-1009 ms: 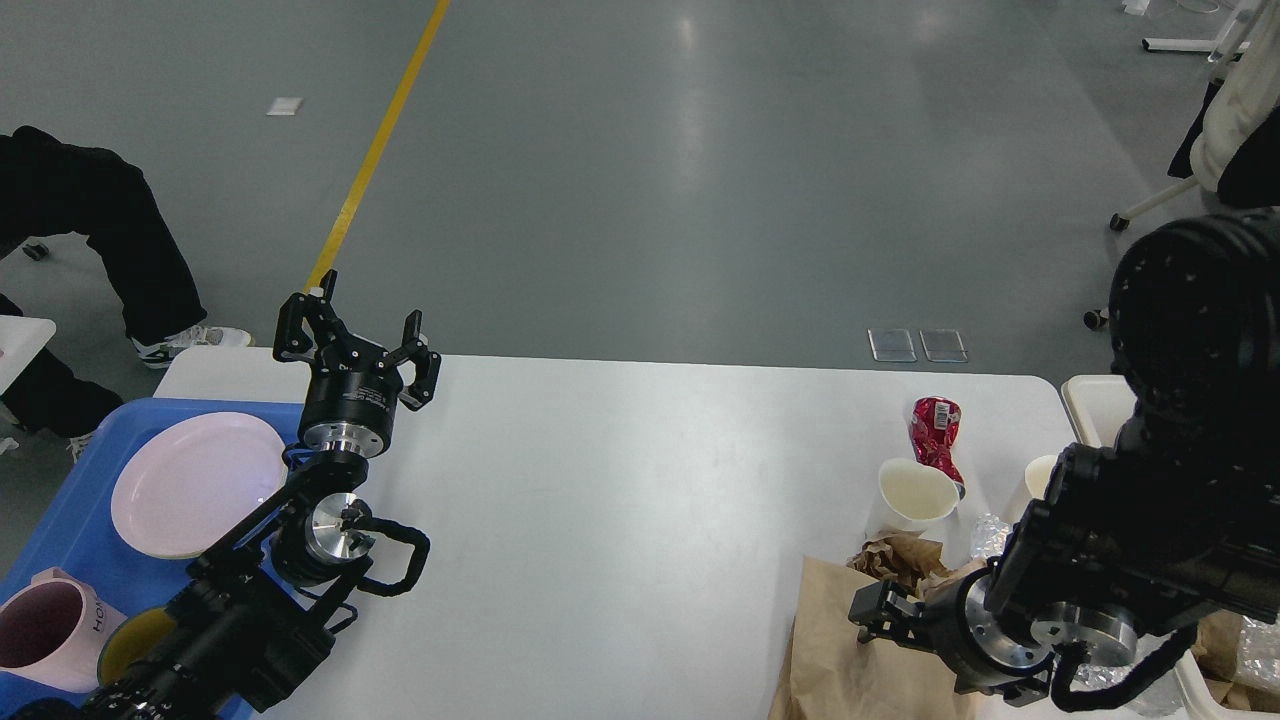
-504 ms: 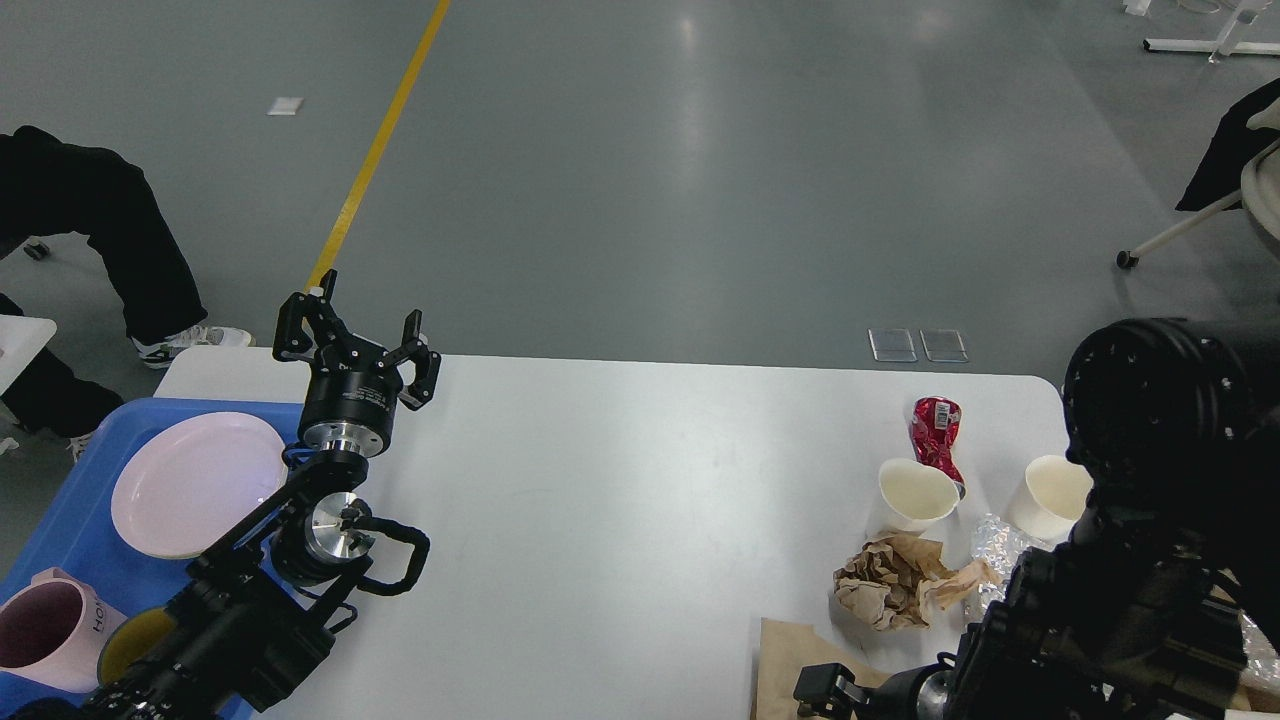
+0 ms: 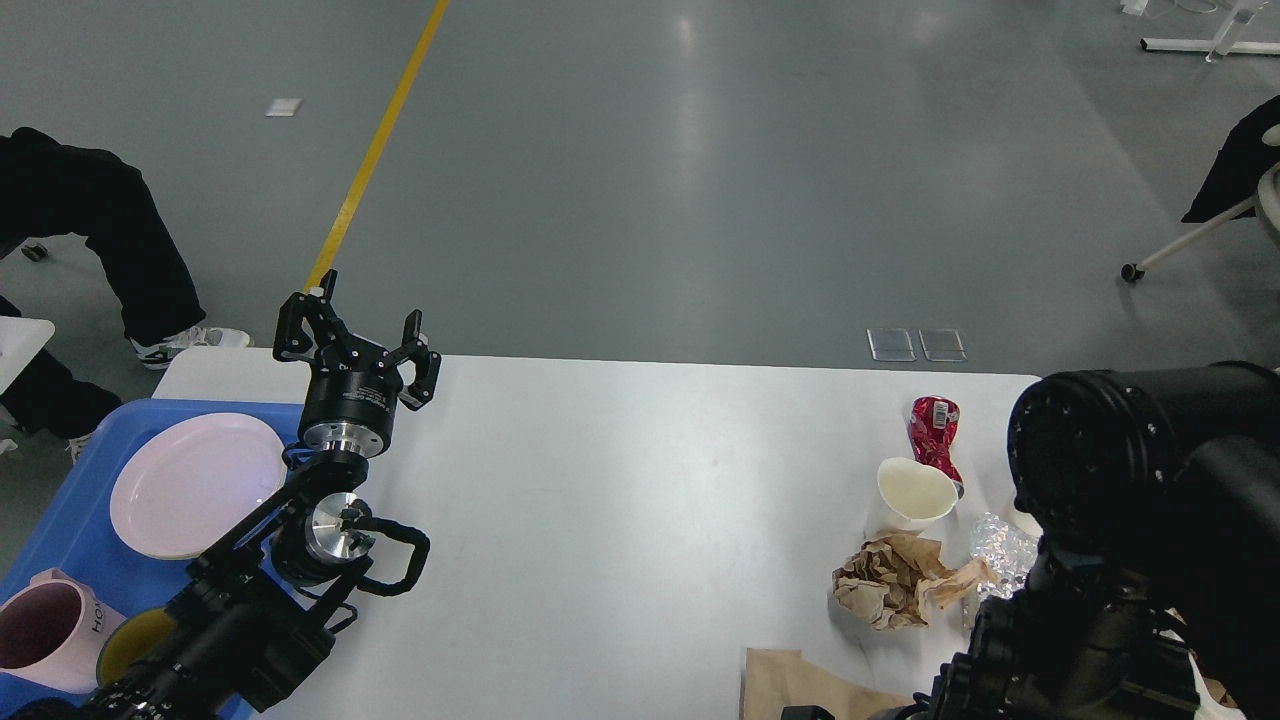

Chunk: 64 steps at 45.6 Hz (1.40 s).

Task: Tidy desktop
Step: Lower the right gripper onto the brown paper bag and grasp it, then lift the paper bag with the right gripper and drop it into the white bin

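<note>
— Where was the left gripper (image 3: 357, 341)?
— Upper left, fingers spread, empty, above the desktop's (image 3: 620, 520) far edge.
— The right one?
— Mostly out of sight, lower right, beside crumpled paper (image 3: 893, 580) and a cup (image 3: 915, 493).

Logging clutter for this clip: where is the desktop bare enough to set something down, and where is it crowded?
The desktop is bare across its middle, between the left gripper and the paper cup. It is crowded on the right: crushed red can, cup, crumpled brown paper, foil.
</note>
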Motion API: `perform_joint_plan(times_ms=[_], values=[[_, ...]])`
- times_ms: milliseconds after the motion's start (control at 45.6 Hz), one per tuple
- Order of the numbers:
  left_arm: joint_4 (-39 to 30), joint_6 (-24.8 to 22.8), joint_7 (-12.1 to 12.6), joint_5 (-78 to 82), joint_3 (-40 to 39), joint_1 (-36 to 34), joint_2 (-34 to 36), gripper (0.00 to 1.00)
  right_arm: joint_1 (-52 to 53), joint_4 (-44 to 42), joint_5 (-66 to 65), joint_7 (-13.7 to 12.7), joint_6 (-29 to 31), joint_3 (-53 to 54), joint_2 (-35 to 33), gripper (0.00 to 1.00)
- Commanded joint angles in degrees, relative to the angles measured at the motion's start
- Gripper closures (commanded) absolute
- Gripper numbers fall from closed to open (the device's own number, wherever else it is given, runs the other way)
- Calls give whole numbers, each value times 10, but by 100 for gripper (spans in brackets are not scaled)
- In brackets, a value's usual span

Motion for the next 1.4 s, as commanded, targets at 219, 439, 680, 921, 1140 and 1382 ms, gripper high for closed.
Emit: perform_joint_plan(times_ms=[219, 439, 680, 921, 1140, 1382], values=[[0, 0, 0, 0, 0, 0, 0, 4, -16, -6, -1, 33, -26, 2, 12, 44], [0, 0, 0, 0, 0, 0, 0, 4, -34, -14, -1, 34, -28, 2, 24, 53], [0, 0, 0, 0, 0, 0, 0, 4, -34, -19, -4, 54, -38, 1, 23, 100], [0, 0, 0, 0, 0, 0, 0, 4, -30, -22, -3, 54, -64, 0, 17, 100], [0, 0, 0, 0, 0, 0, 0, 4, 12, 14, -39, 54, -58, -3, -5, 100], [0, 0, 0, 0, 0, 0, 0, 4, 99, 14, -86, 54, 29, -38, -58, 100]])
